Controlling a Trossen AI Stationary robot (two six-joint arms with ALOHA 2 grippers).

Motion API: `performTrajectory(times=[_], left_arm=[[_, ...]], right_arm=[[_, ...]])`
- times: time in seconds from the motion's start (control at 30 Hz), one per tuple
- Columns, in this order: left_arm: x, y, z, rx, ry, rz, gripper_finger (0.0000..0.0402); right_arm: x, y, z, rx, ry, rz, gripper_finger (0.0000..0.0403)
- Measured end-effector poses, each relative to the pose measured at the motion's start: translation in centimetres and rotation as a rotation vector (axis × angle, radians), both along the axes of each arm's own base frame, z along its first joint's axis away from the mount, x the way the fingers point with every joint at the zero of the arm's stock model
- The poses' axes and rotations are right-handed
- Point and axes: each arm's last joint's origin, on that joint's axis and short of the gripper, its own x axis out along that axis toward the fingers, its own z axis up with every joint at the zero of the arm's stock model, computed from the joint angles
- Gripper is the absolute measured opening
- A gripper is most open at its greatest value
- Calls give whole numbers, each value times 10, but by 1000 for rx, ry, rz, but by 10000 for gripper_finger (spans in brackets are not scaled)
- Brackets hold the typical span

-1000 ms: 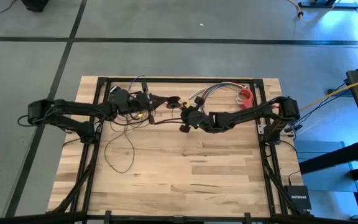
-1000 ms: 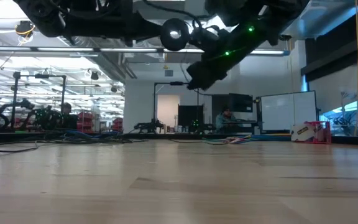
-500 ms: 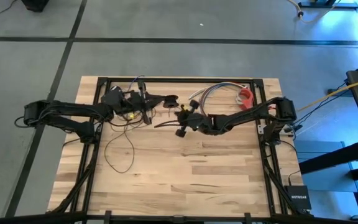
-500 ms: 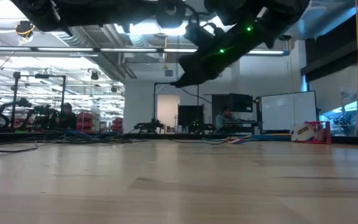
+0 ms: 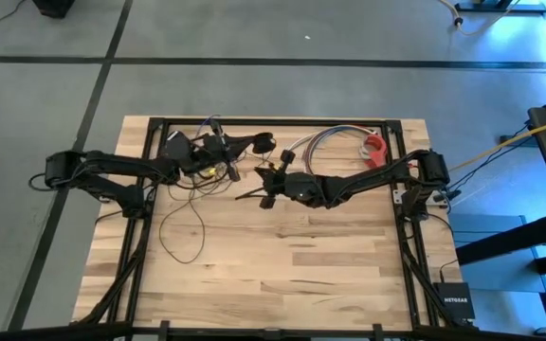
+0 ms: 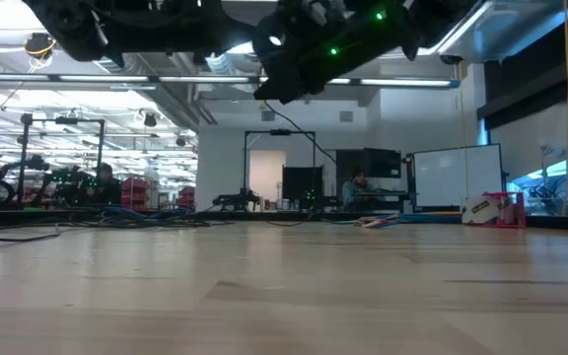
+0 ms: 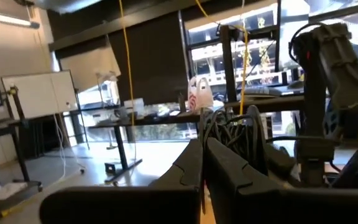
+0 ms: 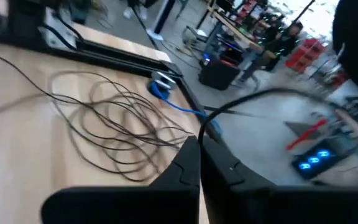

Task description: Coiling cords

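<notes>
Dark thin cords [image 5: 190, 210] lie looped on the wooden table's [image 5: 282, 275] left half; the right wrist view best shows the many loops [image 8: 114, 127], the low view only a flat tangle. Pressed together on a strand, the right gripper [image 5: 265, 180] has moved left since earlier, while the left gripper [image 5: 254, 142], also pinched shut, has risen toward the far edge.
</notes>
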Motion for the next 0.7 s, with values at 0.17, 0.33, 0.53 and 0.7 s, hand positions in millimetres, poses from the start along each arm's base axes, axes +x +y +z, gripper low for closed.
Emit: performTrajectory(times=[0.17,0.33,0.53,0.7], left_arm=[[1,2,-2,-18,-2,4,1],[1,-2,1,-46,-45,-42,1],[2,-1,-4,-54,10,-80,1],[1,4,-7,-65,45,-63,1]], right_arm=[[1,-8,1,-59,105,-77,2],[-1,-20,-9,-13,163,-98,2],[-13,-20,-15,-50,215,-155,6],[-28,-5,17,-80,164,-151,3]])
